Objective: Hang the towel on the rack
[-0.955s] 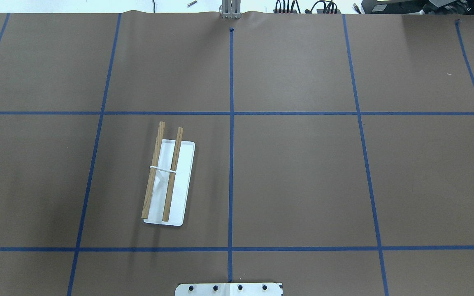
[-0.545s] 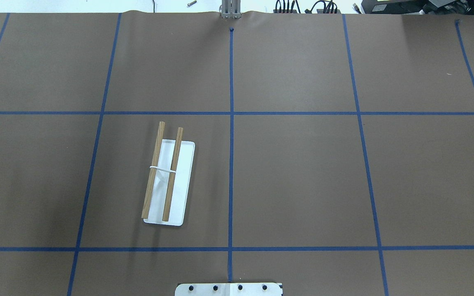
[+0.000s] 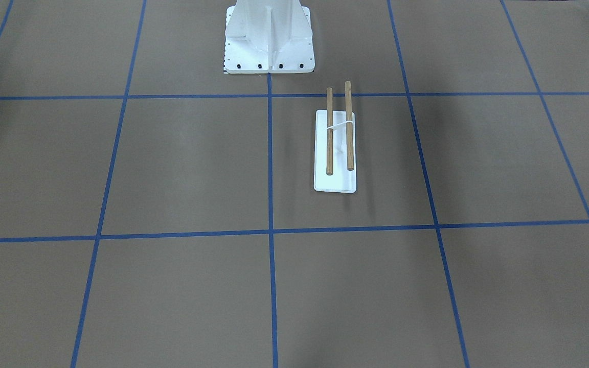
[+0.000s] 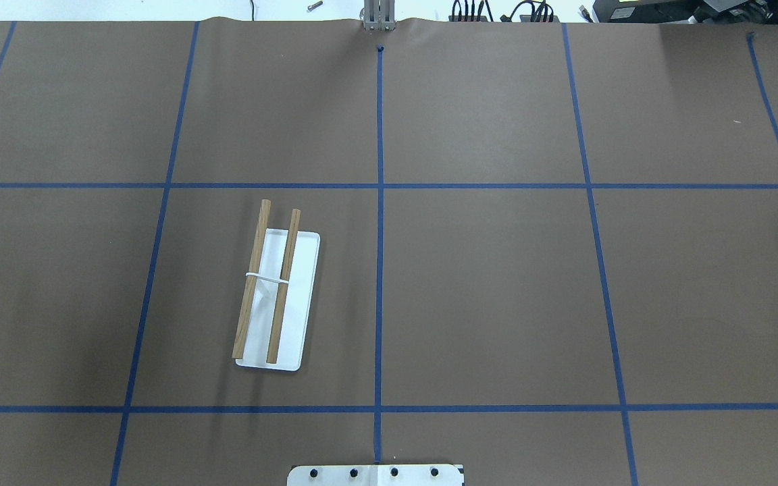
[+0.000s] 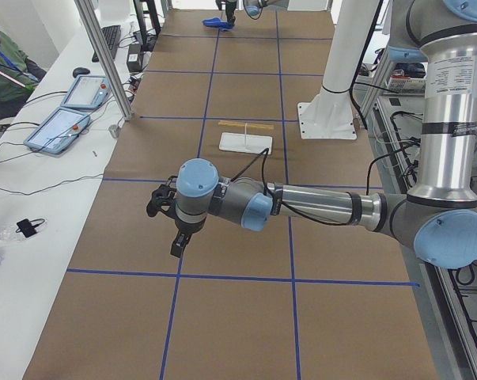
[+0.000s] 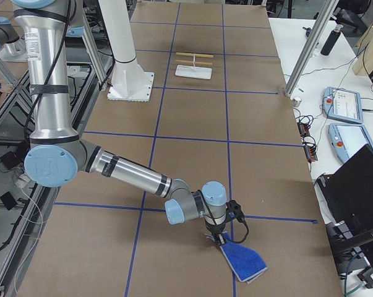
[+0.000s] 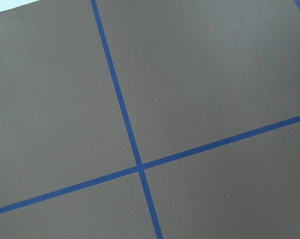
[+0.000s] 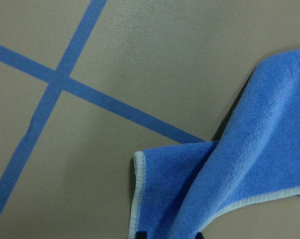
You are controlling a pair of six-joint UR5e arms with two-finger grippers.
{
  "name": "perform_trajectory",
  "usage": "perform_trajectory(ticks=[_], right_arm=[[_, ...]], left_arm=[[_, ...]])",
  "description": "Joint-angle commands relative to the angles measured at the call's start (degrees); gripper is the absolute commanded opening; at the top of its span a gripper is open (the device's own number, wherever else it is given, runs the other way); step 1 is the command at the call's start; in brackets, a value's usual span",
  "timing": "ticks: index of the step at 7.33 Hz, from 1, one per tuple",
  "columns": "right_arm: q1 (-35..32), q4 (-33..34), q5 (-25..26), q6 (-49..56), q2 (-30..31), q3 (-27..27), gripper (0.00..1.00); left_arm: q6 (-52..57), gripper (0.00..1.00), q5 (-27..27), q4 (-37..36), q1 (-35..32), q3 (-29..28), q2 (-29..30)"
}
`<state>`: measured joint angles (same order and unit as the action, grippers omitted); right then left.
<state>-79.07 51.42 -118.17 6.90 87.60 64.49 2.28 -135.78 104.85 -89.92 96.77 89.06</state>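
- The right hand pinches the towel (the rest lies just under it).
- The left hand: cannot tell its grip.
- The rack is far from both.

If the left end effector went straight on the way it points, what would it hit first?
Most likely the bare brown table. The left end effector seems to point downward, and its wrist view shows only paper and a blue tape cross; it is well above the table.
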Motion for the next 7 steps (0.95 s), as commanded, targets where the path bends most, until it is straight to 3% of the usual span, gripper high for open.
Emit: perform_trajectory(ticks=[1, 3, 4, 5, 7], right_arm=[[0.06, 0.09, 0.23, 0.93, -0.23, 0.1, 0.0], [-1.51, 1.4, -3.09, -0.04, -1.37, 0.81, 0.0], [-4.74, 6.19, -8.77, -0.04, -3.9, 2.11, 0.0], [-6.34, 11.11, -11.79, -0.13, -4.1, 7.26, 0.0], [-6.53, 24.54, -11.56, -0.48, -4.36, 20.43, 0.0]], left_arm=[[0.0, 0.98, -0.01, 0.0, 0.0, 0.0, 0.06], [0.0, 0.98, -0.01, 0.0, 0.0, 0.08, 0.06], [-0.09, 0.98, -0.01, 0.0, 0.0, 0.0, 0.06], [0.0, 0.98, -0.27, 0.18, 0.0, 0.26, -0.38], [0.35, 0.98, -1.51, 7.25, 0.09, -0.7, -0.56]])
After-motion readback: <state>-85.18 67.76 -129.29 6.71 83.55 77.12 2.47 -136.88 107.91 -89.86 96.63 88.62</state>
